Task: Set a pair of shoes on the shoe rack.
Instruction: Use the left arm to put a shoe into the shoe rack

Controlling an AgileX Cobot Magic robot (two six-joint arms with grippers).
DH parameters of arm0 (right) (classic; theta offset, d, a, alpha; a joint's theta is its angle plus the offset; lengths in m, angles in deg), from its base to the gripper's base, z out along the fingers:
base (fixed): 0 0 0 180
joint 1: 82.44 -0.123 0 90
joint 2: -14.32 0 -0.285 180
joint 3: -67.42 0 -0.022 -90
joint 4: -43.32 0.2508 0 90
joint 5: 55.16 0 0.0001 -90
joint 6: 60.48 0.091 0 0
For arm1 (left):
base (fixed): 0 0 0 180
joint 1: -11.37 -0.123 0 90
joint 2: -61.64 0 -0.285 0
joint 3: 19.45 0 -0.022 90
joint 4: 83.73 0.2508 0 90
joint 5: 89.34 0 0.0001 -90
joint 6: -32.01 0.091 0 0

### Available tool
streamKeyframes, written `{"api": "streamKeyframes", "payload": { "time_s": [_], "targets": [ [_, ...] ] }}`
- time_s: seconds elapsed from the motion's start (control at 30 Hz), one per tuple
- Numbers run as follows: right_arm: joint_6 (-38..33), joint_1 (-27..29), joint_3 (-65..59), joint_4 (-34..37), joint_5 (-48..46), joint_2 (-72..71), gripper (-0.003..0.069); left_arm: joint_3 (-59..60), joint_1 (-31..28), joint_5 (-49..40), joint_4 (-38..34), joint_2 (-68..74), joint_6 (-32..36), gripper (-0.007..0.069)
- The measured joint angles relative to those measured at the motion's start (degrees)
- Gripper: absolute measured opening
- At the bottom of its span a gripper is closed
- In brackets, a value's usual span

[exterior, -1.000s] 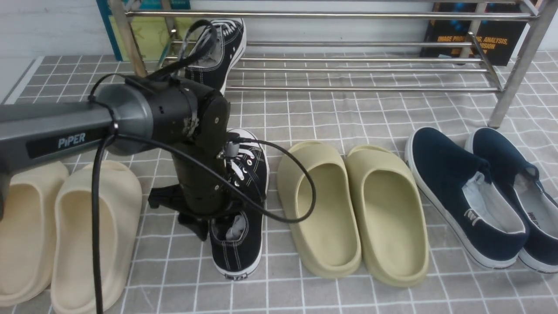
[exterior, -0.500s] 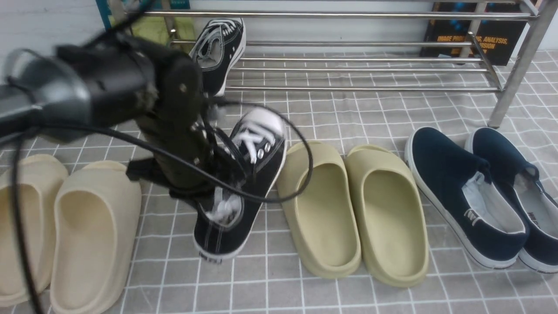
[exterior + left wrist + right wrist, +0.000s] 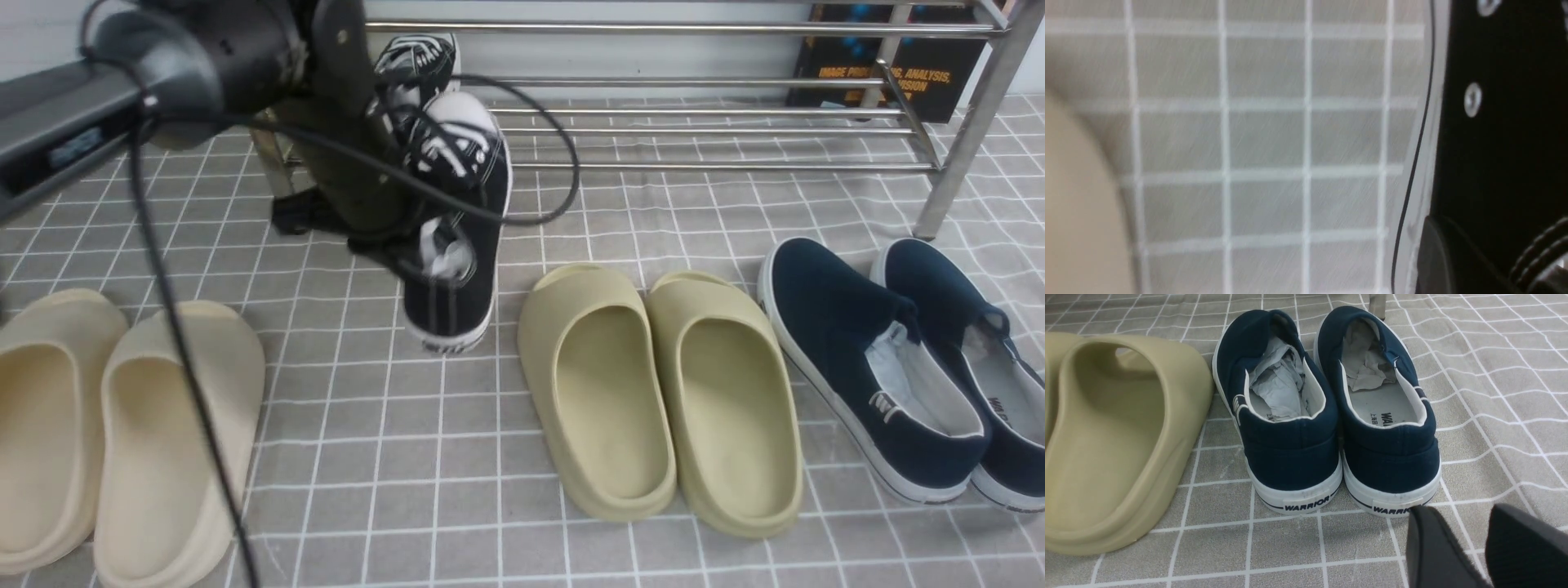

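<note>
One black sneaker [image 3: 418, 59] with white laces sits on the left end of the silver shoe rack [image 3: 694, 131]. My left gripper [image 3: 406, 245] is shut on the second black sneaker [image 3: 455, 273] at its collar and holds it off the floor, toe up, just in front of the rack's left end. In the left wrist view the black sneaker's side [image 3: 1498, 143] fills one edge, with a dark finger [image 3: 1439, 257] against it. My right gripper [image 3: 1470, 526] is open and empty, low over the floor in front of the navy slip-ons; it is out of the front view.
Olive slides [image 3: 600, 392] lie mid-floor and cream slides [image 3: 155, 441] at the near left. Navy slip-ons [image 3: 865, 367] lie at the right, also in the right wrist view [image 3: 1290, 428]. A dark book [image 3: 890, 77] leans behind the rack. The rack's leg [image 3: 963, 139] stands at the right.
My left arm has lifted the black sneaker off the floor and carried it up and away, towards the rack's left end. The right side has not changed.
</note>
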Motion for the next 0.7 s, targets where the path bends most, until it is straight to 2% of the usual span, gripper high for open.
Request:
{"api": "streamKeyframes", "payload": {
  "time_s": [0.4, 0.7],
  "targets": [
    [0.00, 0.00, 0.00, 0.06, 0.00, 0.00, 0.0239, -28.25, -2.62, -3.08, -1.79, 18.21, -1.07, -0.0013],
    [0.00, 0.00, 0.00, 0.06, 0.00, 0.00, 0.0239, -38.70, -3.21, -0.19, -3.12, 25.58, -1.26, 0.0011]
  ]
}}
